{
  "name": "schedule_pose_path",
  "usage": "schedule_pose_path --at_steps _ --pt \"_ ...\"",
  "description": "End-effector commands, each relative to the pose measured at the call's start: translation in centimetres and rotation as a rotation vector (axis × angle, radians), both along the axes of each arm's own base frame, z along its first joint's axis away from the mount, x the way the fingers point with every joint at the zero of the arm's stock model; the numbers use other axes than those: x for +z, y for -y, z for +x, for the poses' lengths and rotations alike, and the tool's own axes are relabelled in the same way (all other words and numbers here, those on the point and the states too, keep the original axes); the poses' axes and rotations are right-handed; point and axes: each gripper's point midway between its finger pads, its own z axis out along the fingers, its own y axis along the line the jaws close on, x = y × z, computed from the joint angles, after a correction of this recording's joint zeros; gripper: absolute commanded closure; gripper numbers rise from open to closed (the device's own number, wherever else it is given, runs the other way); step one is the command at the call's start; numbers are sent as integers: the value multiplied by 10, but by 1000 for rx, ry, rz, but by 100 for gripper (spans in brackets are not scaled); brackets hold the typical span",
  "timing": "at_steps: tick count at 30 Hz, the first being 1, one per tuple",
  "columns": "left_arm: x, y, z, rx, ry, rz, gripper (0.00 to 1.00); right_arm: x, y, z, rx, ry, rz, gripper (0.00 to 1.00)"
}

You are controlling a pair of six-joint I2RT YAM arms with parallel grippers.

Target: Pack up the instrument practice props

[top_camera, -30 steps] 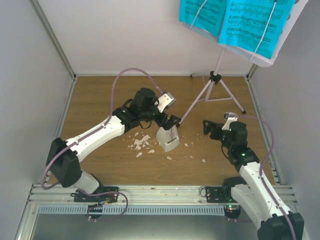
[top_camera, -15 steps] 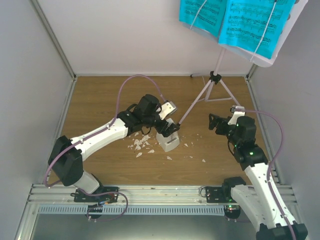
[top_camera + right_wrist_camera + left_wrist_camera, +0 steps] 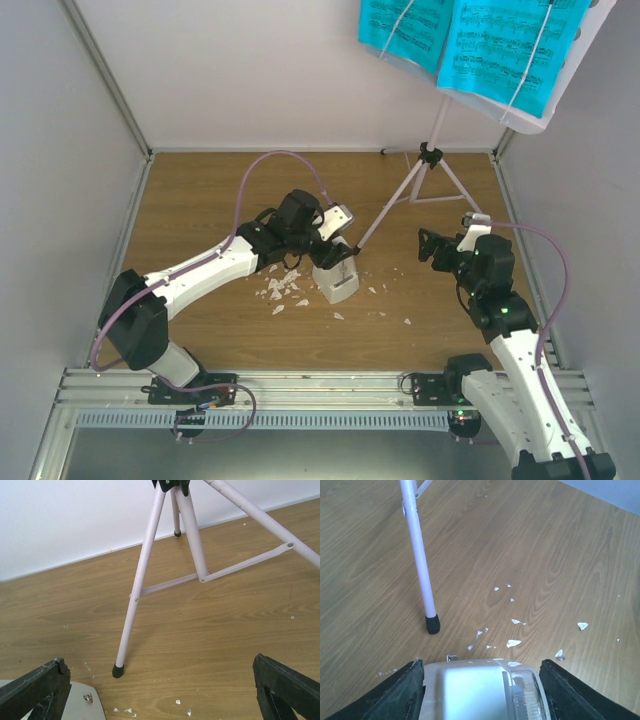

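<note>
L gripper closing on metronome, cropped in wrist view

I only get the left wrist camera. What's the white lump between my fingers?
Observer: A small white pyramid metronome, standing upright on the table.
Child: Where does that skinny pole go?
Observer: Up to a music stand holding cyan sheet music high above.
Child: What's my other arm doing?
Observer: The right gripper is open and empty, pointed at the stand.
</note>
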Motion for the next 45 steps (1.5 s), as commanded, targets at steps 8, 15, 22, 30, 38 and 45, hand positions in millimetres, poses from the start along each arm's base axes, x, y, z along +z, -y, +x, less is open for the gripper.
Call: schedule_pose_path --at_steps 8,15,22,30,38,45 --pt "-5 3 -3 -30 12 13 49 -6 2 -5 0 -8 -9 0" --pt "-5 3 -4 -39 12 13 54 -5 2 -6 0 -6 -10 1" --pt "-2 2 -5 -48 30 12 20 0 3 -9 3 11 -16 1" --pt "-3 -1 -7 -79 14 12 26 2 3 -11 7 15 -18 1" --pt "-9 -5 -2 -75 -4 20 24 3 3 -11 9 21 -18 0" --pt "-13 -7 1 -63 -5 36 39 4 2 -12 12 24 -17 0"
